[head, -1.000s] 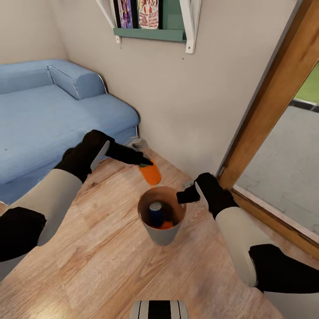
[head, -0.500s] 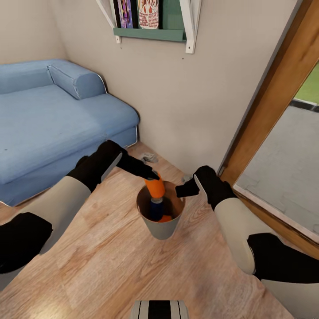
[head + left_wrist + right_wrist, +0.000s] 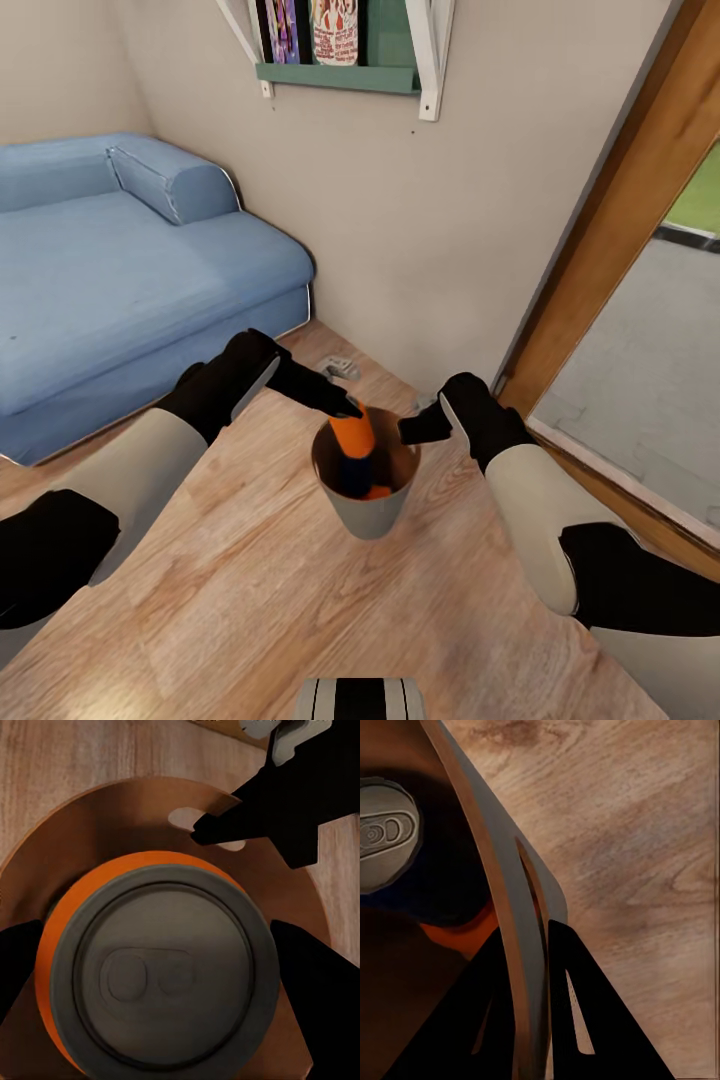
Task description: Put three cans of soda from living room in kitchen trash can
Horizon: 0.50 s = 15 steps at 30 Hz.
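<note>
Robot base: a striped grey and black part at the bottom centre of the head view.
Floor: light wood boards across the lower frame.
Bin: small grey tapered bucket, brown inside, held off the floor at centre by the right gripper.
Right gripper: right of centre, its two fingers pinched on the bin's rim, one inside the wall and one outside, as the right wrist view shows.
Left gripper: left of centre, fingers closed on the sides of an orange can.
Orange can: upright, silver top up, lower half already inside the bin mouth.
Other cans: a blue can and a second orange can lie at the bottom of the bin.
Handling: the can looks light, stiff and smooth, likely slippery; a side grip near its top seems best, and thin walls may dent.
Bin handling: light and easily tipped; the rim grip steadies it.
Sofa: blue, at left, farther off.
Wall shelf: green, at top centre.
Door frame: wooden, at right.
</note>
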Available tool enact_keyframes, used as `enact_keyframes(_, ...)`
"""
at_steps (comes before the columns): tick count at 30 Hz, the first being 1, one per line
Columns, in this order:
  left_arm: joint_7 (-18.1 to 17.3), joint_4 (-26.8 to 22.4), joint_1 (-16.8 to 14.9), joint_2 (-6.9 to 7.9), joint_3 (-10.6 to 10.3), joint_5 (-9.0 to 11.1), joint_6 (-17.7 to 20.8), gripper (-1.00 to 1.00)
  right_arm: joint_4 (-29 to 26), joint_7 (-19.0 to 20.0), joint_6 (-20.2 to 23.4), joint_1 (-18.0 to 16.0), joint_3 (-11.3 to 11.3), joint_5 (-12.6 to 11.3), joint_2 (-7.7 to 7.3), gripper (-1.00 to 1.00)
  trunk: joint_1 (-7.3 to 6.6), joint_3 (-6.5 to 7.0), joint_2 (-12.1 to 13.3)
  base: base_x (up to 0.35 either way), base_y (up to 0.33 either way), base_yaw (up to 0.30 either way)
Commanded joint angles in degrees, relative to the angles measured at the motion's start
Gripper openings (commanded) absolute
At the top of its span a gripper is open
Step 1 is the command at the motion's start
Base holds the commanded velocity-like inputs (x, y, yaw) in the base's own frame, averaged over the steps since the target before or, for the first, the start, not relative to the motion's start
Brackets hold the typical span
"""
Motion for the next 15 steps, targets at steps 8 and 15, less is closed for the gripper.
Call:
enact_keyframes(8, -0.2, -1.5, 0.0, 0.04, -0.2, 0.1, 0.2, -1.00, 0.5, -1.2, 0.2, 0.0, -0.2, -1.4, -0.09, -1.00, -0.01, 0.00, 0.0, 0.000, 0.000, 0.000)
enact_keyframes(15, -2.2, -4.4, 0.5, 0.07, -5.3, 0.1, 0.5, -1.00, 0.8, -1.3, 0.2, 0.0, -0.2, -1.4, -0.20, -1.00, -0.01, 0.00, 0.0, 0.000, 0.000, 0.000)
